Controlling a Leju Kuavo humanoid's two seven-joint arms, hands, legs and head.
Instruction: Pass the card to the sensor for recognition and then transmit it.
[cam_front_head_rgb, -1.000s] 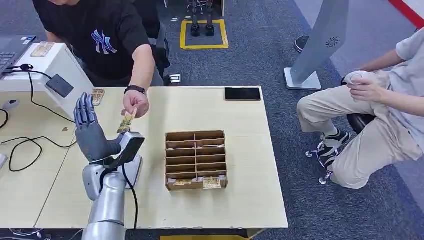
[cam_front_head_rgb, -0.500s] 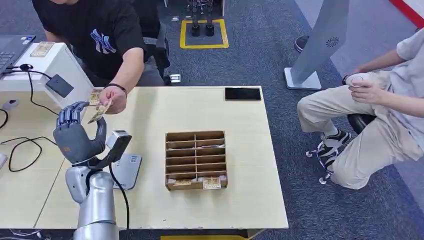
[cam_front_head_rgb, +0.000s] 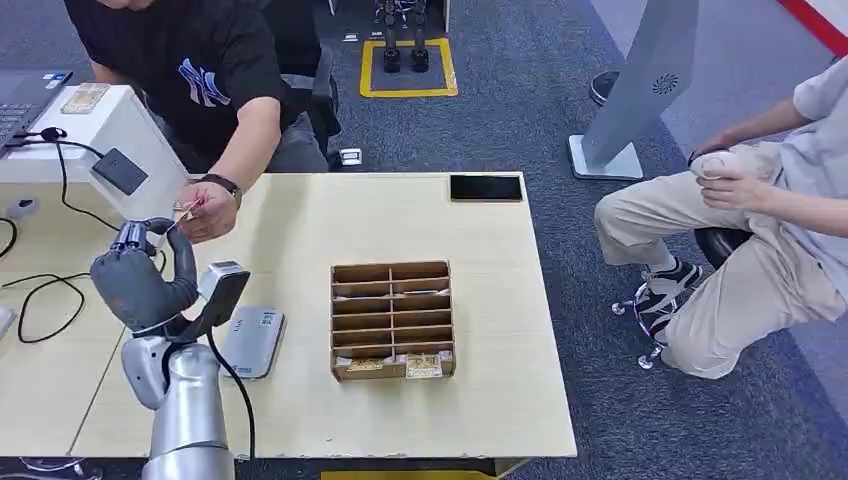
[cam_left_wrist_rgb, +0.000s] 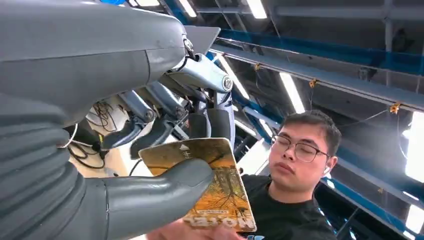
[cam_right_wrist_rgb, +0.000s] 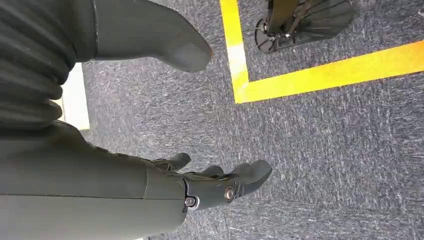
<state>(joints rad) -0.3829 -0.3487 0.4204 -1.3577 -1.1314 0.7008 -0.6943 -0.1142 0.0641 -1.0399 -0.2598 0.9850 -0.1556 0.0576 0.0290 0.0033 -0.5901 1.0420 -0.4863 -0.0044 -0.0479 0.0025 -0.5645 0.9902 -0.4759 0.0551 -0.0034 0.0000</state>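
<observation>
The card (cam_left_wrist_rgb: 215, 192), yellow-brown with a tree picture, sits between the thumb (cam_left_wrist_rgb: 155, 195) and the curled fingers (cam_left_wrist_rgb: 160, 125) of my left hand (cam_front_head_rgb: 140, 280). A person's hand (cam_front_head_rgb: 207, 212) across the table's far left still touches the card's (cam_front_head_rgb: 185, 212) other end. My left hand is raised over the table's left part, left of the flat grey card reader (cam_front_head_rgb: 250, 342). My right hand (cam_right_wrist_rgb: 165, 190) hangs beside me over the carpet, holding nothing, its fingers (cam_right_wrist_rgb: 250, 175) apart.
A wooden compartment box (cam_front_head_rgb: 392, 320) with cards in its front slots stands mid-table. A black phone (cam_front_head_rgb: 485, 187) lies at the far edge. A white console (cam_front_head_rgb: 100, 140) with cables stands at the left. A second person (cam_front_head_rgb: 740, 220) sits at the right.
My left hand has swung left and its fingers have curled from spread to closed around the card. The person's hand moved left with the card and stays on it.
</observation>
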